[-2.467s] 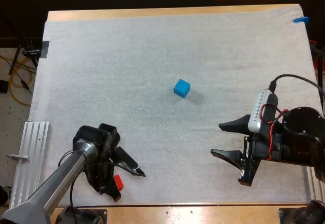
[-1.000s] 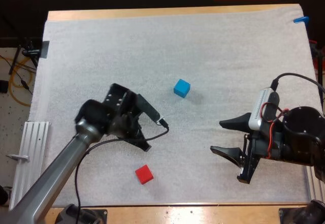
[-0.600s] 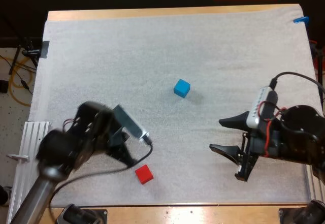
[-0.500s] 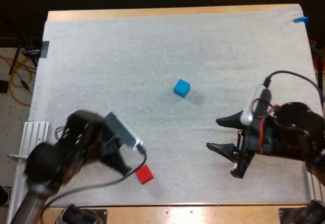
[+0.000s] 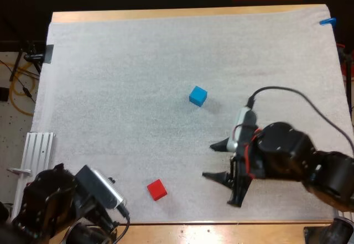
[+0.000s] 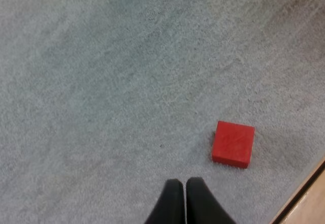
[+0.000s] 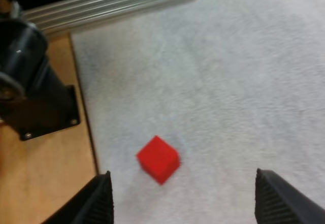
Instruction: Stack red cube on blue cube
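Observation:
The red cube (image 5: 156,189) lies free on the white mat near the front edge. The blue cube (image 5: 198,95) sits alone at mid-mat, well behind it. My right gripper (image 5: 208,161) stands open to the right of the red cube, its fingers pointing towards it. In the right wrist view the red cube (image 7: 158,159) lies ahead between the widely spread fingers (image 7: 96,203), untouched. My left gripper (image 6: 185,182) is shut on nothing, its fingers touching, with the red cube (image 6: 233,144) lying well below them. My left arm (image 5: 61,205) is drawn back at the front left corner.
An aluminium rail (image 5: 33,172) lies off the mat's left side, seen again past the red cube as the rail (image 7: 111,0). The wooden table edge (image 5: 221,230) runs along the front. My left arm's base (image 7: 30,82) stands on the wood near the cube.
My left arm has lifted high at the front left corner, leaving the red cube lying free. My right arm has moved left towards the red cube, still open.

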You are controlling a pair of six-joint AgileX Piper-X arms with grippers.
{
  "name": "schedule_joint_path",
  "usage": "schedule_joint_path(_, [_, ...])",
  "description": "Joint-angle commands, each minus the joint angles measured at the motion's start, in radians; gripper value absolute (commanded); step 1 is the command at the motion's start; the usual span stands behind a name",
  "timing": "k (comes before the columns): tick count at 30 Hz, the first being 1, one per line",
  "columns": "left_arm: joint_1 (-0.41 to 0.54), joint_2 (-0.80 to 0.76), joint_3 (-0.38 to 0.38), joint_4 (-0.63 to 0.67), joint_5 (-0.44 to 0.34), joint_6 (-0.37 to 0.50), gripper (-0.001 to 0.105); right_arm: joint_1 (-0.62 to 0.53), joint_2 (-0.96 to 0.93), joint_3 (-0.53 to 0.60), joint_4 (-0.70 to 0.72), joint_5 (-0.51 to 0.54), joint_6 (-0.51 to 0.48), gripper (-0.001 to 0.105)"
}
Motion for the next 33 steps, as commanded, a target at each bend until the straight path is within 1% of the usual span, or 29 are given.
schedule_joint_path(1, [-0.001, -0.016, -0.004, 0.003, -0.01, -0.008, 0.0, 0.027, 0.011, -0.004, -0.023, 0.008, 0.025, 0.058])
schedule_joint_path(4, [-0.001, -0.034, -0.004, 0.006, -0.01, -0.008, 0.0, 0.072, 0.043, -0.004, -0.07, 0.008, 0.052, 0.058])
schedule_joint_path(7, [-0.001, -0.045, -0.004, 0.023, -0.01, -0.01, 0.0, 0.106, 0.077, -0.004, -0.115, 0.029, 0.086, 0.058])
schedule_joint_path(11, [-0.001, -0.05, -0.004, 0.036, -0.015, -0.01, 0.0, 0.138, 0.135, -0.004, -0.134, 0.031, 0.134, 0.058])
schedule_joint_path(15, [-0.001, -0.05, -0.004, 0.036, -0.015, -0.01, 0.0, 0.164, 0.192, -0.006, -0.141, 0.037, 0.159, 0.058])
schedule_joint_path(21, [-0.001, -0.05, -0.004, 0.036, -0.019, -0.01, 0.0, 0.215, 0.303, -0.039, -0.141, 0.116, 0.201, 0.058])
schedule_joint_path(25, [-0.001, -0.05, -0.004, 0.041, -0.054, -0.01, 0.0, 0.229, 0.393, -0.081, -0.141, 0.146, 0.285, 0.058])
schedule_joint_path(27, [-0.001, -0.05, -0.004, 0.05, -0.056, -0.01, 0.0, 0.231, 0.431, -0.099, -0.141, 0.149, 0.337, 0.058])
schedule_joint_path(29, [-0.001, -0.05, -0.004, 0.066, -0.059, -0.01, 0.0, 0.23, 0.475, -0.122, -0.141, 0.178, 0.409, 0.058])
schedule_joint_path(33, [-0.001, -0.05, -0.006, 0.084, -0.059, -0.01, 0.0, 0.23, 0.534, -0.139, -0.15, 0.188, 0.481, 0.058])
